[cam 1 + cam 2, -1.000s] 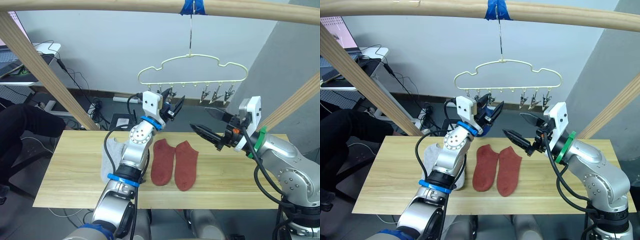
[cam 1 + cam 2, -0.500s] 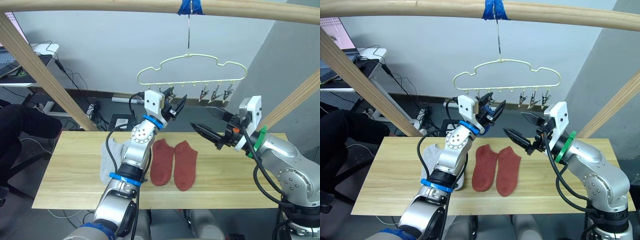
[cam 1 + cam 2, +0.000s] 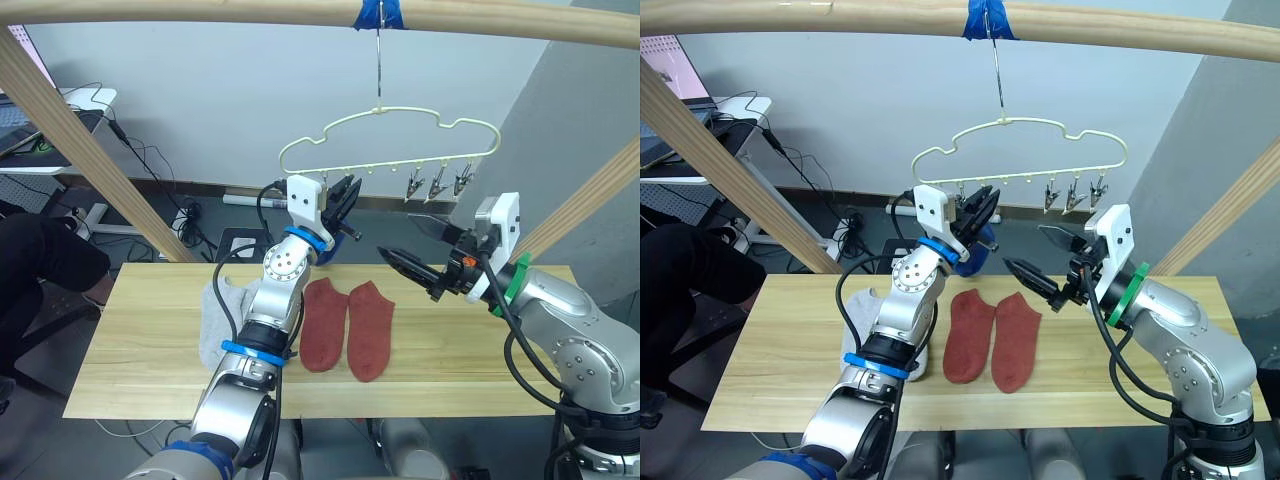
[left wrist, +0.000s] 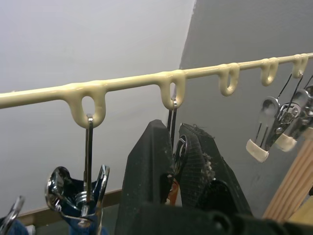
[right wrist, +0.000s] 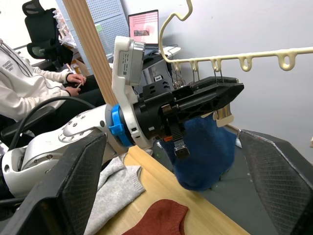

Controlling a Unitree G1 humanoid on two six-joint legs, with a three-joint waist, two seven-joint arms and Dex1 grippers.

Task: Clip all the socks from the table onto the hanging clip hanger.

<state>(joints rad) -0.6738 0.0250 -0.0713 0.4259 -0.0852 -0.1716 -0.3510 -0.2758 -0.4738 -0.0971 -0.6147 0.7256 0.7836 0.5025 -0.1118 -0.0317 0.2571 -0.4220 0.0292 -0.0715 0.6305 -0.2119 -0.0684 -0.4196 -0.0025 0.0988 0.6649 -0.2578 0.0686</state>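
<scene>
Left gripper pinched on a clip of the clip hanger.
Right gripper spread apart; wooden pole stands beside the table.

Clip hanger: hung above the table's far edge. Two socks: laid side by side at table centre. Third and fourth socks: laid to their left. Fifth sock: hung from the hanger's left clips.
</scene>
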